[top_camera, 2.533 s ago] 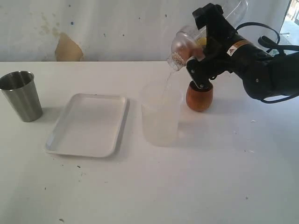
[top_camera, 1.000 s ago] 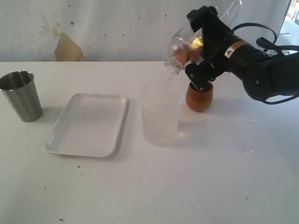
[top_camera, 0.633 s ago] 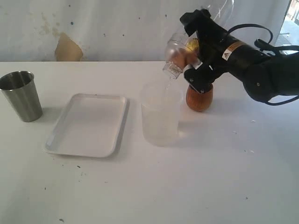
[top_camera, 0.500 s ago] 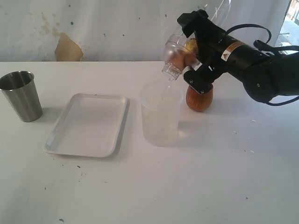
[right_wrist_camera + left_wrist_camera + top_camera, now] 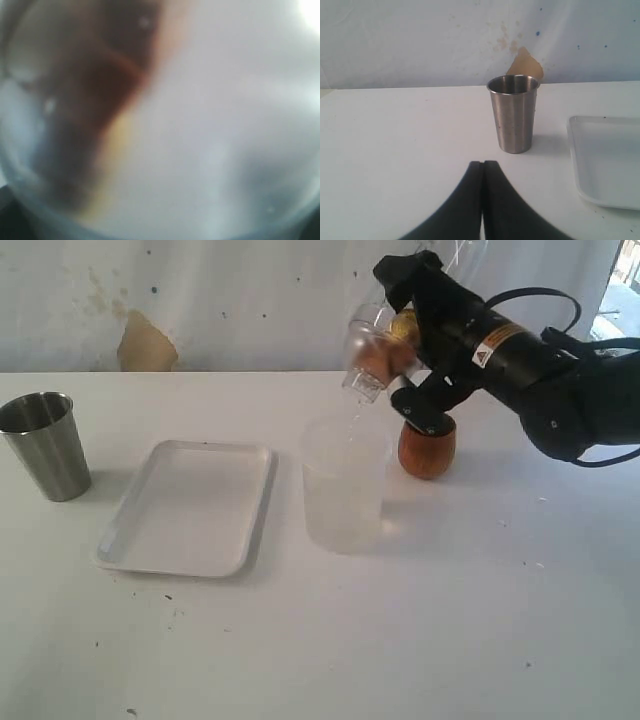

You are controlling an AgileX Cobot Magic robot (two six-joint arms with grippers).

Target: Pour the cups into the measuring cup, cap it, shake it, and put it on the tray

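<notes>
R gripper (image 5: pixel 410 345) jaws spread wide round the bottle (image 5: pixel 365 335), tilted neck-down in the air above frosted cup (image 5: pixel 343 490), mid table (image 5: pixel 450 620). Clear thin plastic, prob light, slick if wet: grip mid-body, not neck. L gripper (image 5: pixel 483 200) closed, empty, facing steel cup (image 5: pixel 513 120).

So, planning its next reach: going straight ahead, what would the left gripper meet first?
Probably the steel cup, though it stands slightly to one side of the left gripper's line, so it might only graze it.
</notes>
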